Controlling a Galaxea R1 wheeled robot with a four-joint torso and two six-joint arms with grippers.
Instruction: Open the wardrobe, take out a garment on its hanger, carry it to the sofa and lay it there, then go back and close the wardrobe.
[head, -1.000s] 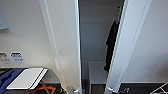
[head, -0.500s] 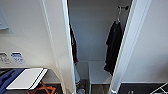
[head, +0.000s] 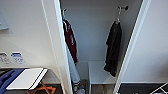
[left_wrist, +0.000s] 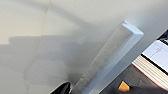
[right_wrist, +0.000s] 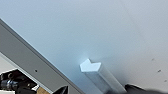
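Left hand sits at the lower end of the left door's handle, a pale bar standing off the white panel; its jaws are spread. Right hand is at the right door's handle in the same way, dark parts showing on either side of the bar, its jaws likewise spread.

Since a second ago both doors have swung wider. The left door then covered much of the opening; now the wardrobe stands open wider, and a dark red garment that was hidden hangs in sight against the left side.

By my judgement the opening step is about complete, and the inside is free to reach.

Deeper in, toward the right side wall, the garment hangs limp and black from the hanger, whose hook rests on a fitting near the top. It lies well apart from both hands, beyond the doors, closer to the right one.
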